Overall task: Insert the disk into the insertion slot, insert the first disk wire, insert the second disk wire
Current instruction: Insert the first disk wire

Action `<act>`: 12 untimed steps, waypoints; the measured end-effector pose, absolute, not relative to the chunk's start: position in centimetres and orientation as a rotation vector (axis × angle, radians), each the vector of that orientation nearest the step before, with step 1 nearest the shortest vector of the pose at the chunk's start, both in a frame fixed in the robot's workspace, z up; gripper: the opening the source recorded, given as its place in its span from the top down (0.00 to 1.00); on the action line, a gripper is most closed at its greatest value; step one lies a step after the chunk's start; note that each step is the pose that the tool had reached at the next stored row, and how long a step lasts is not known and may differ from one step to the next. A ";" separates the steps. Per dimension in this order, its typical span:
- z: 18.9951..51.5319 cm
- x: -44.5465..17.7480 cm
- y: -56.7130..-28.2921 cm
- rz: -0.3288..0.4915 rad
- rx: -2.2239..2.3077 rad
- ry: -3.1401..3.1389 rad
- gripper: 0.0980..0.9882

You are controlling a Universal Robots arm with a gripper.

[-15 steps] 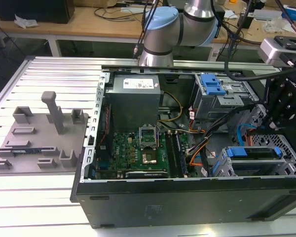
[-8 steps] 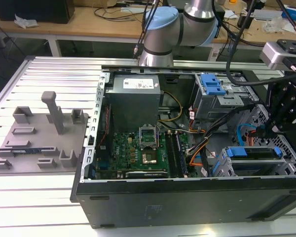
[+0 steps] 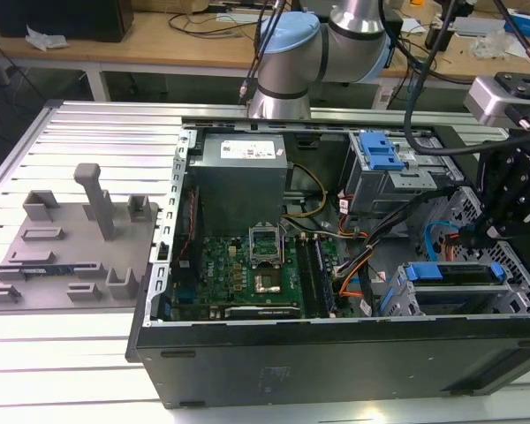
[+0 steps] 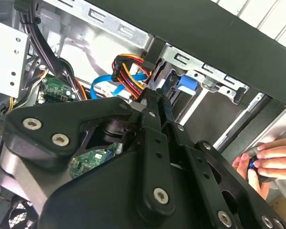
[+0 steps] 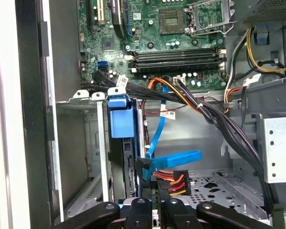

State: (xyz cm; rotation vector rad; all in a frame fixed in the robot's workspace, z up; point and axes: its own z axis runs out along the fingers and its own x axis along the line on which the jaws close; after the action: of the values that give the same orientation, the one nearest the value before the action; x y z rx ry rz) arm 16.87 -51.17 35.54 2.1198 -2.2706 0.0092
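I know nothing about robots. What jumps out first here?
An open computer case lies on a slotted table, its green motherboard bare. At the exterior view's right a black pincer reaches inside, close to a bright blue cable and orange-red wires. A person's hand shows in the second wrist view.

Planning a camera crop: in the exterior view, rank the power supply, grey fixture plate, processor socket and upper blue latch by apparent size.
1. grey fixture plate
2. power supply
3. processor socket and upper blue latch: these look alike, so they are left unranked.
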 end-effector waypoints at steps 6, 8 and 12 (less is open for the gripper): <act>35.4 17.2 -51.2 0.010 2.120 -2.270 0.92; 35.4 17.2 -51.2 0.010 2.120 -2.270 0.92; 35.4 17.0 -51.3 0.010 2.120 -2.270 0.92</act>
State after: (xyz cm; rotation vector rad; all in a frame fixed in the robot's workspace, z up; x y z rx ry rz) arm 16.96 -51.35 35.36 2.1198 -2.2703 0.0099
